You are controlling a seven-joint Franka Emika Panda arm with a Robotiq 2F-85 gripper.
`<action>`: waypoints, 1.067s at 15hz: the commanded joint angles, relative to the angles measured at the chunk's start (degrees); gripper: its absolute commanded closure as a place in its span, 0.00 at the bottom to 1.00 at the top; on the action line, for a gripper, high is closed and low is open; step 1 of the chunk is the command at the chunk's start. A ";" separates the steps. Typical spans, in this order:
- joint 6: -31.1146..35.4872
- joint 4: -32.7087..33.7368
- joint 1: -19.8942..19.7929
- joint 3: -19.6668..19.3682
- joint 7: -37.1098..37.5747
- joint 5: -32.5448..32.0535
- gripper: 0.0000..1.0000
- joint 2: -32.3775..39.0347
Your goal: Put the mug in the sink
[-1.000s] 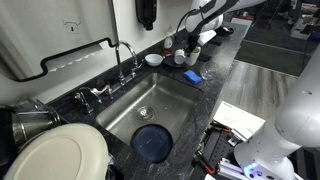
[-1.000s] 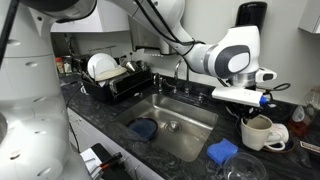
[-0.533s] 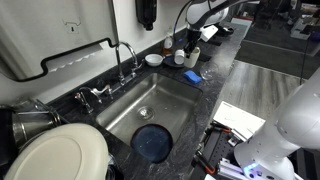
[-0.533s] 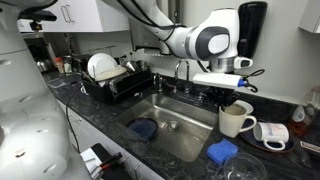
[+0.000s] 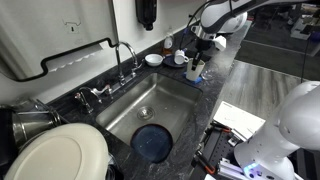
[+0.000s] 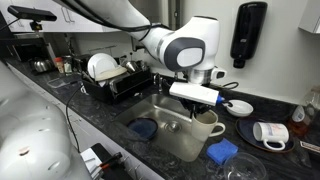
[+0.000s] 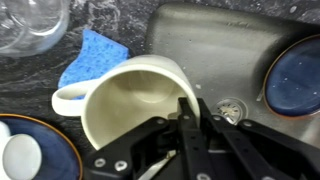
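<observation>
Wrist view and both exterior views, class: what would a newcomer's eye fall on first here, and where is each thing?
The pincer clamping the rim of the cream mug stands out first, the mug hanging over the edge of the steel sink, beside a blue sponge. Next comes the dark blue plate lying on the sink floor near the drain, then the big cream plate in the foreground of an exterior view.

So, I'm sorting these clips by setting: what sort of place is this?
Most likely a kitchen, whether home or office I cannot tell: a stainless sink with a chrome faucet set in a dark speckled countertop, and a dish rack holding plates.
</observation>
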 commanded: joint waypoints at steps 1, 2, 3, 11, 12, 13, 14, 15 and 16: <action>1.99 -6.48 3.69 -1.85 -9.19 5.21 0.98 -5.76; 2.57 -7.86 4.61 -2.02 -11.45 6.50 0.98 -6.65; 3.84 -9.33 5.50 -2.08 -13.47 7.70 0.98 -7.41; 17.42 -18.09 11.92 -3.76 -26.24 13.84 0.98 -7.29; 18.78 -18.41 13.03 -4.36 -28.36 14.82 0.98 -6.63; 19.51 -17.18 14.61 -5.34 -31.30 16.06 0.98 -5.03; 20.44 -17.65 15.87 -6.02 -34.20 17.14 0.98 -4.97; 20.85 -17.64 16.95 -6.55 -36.81 18.31 0.98 -4.76; 21.64 -17.61 18.03 -7.00 -39.44 19.62 0.98 -4.35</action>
